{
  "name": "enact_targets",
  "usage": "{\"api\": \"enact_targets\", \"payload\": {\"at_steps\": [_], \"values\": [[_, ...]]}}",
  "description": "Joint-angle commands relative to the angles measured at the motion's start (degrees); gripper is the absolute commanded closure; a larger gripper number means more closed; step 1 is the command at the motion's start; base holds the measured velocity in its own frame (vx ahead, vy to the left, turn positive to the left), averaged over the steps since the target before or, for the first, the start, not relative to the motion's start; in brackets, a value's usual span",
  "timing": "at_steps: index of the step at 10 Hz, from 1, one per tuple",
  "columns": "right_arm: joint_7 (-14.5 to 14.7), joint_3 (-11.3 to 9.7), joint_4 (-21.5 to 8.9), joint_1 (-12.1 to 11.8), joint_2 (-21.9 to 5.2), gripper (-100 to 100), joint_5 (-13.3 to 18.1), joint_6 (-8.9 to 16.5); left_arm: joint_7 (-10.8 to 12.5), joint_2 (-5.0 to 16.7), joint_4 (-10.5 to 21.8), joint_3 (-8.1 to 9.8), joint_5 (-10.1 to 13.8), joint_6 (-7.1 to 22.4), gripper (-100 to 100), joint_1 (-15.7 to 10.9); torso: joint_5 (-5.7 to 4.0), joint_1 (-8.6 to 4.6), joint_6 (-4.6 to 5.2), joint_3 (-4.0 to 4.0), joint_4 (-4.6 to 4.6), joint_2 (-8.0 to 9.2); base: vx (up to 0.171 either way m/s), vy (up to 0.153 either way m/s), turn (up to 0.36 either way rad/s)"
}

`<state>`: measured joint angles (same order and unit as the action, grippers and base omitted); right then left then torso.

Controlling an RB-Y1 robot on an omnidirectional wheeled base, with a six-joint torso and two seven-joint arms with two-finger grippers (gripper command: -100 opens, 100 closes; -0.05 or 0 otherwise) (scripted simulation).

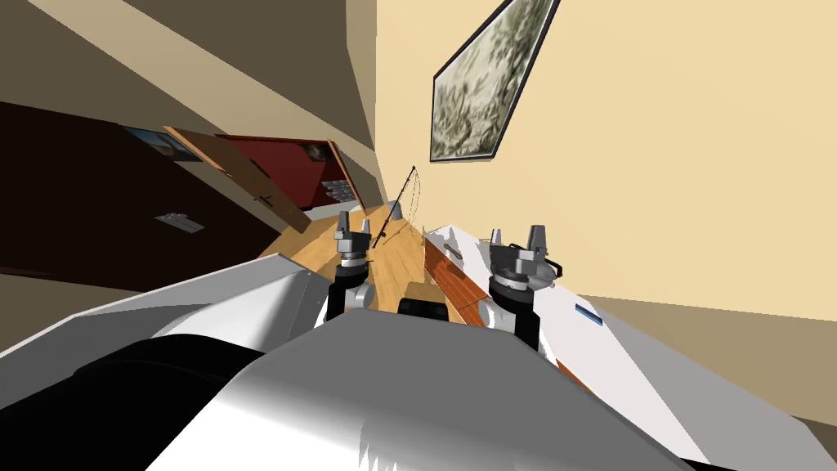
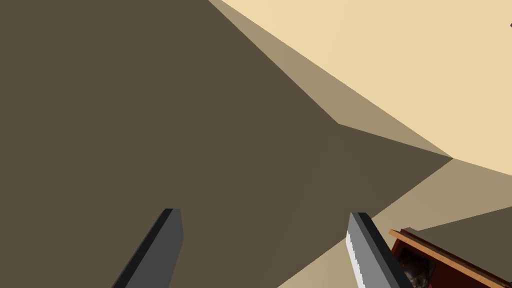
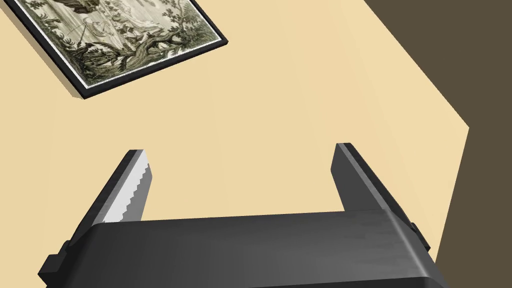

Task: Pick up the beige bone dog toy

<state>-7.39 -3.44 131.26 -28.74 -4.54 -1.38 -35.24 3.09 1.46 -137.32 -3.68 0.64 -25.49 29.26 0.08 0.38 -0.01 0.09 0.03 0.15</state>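
Both my arms are raised in front of my chest with the fingers pointing up. My left gripper [image 1: 354, 222] [image 2: 264, 212] is open, with nothing between its fingers. My right gripper [image 1: 516, 237] [image 3: 240, 149] is also open and holds nothing. It hangs over a long white-topped unit [image 1: 621, 352] that runs along the right wall. A small pale object [image 1: 448, 239] lies at the far end of that top, too small to tell what it is. A small blue item [image 1: 588, 315] lies on the top nearer to me.
The unit has a brown wooden side [image 1: 449, 282] facing a strip of wooden floor [image 1: 392, 262]. A fishing rod [image 1: 399, 200] leans in the far corner. An open brown door [image 1: 245, 176] and a doorway to a red-walled room [image 1: 286, 168] stand at the far left.
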Motion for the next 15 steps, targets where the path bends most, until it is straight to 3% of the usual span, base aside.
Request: {"api": "enact_targets", "payload": {"at_steps": [1,5,10,13,14,15], "values": [[-0.77,-0.77,-0.95,-0.88,-2.86,-100,1.03,0.85,0.00,0.00,0.00,0.00,0.00,0.00,0,0.00,0.00,0.00,0.00,0.00,0.00,0.00,-0.051,0.143,0.064],[-2.18,-2.68,-4.65,-2.89,-8.26,-100,4.33,2.53,0.00,-0.01,0.00,-0.01,0.00,0.00,0,0.00,0.08,0.30,0.01,0.04,0.02,0.07,-0.052,0.180,0.059],[-4.27,-5.05,-14.19,-6.94,-16.72,-100,12.60,6.33,0.00,-0.01,0.00,-0.01,0.00,0.00,0,0.00,0.18,0.72,0.00,-0.02,-0.01,-0.05,-0.031,0.257,0.132],[-4.61,-5.30,-17.29,-7.82,-18.50,-100,15.21,7.24,0.00,0.00,0.00,-0.01,0.00,0.00,0,0.00,0.08,0.29,0.00,-0.01,0.00,-0.03,-0.010,0.162,0.075],[-4.93,-5.46,-18.69,-8.71,-20.33,-100,17.51,8.19,0.00,0.00,0.00,0.00,0.00,0.00,0,0.00,0.05,0.08,0.02,-0.03,-0.01,-0.05,0.009,0.125,0.138],[-4.93,-5.46,-19.66,-8.71,-20.33,-100,17.51,8.19,0.00,0.00,0.00,0.00,0.00,0.00,0,0.00,0.03,0.06,0.00,-0.04,-0.01,-0.08,0.011,0.107,0.051]]}}
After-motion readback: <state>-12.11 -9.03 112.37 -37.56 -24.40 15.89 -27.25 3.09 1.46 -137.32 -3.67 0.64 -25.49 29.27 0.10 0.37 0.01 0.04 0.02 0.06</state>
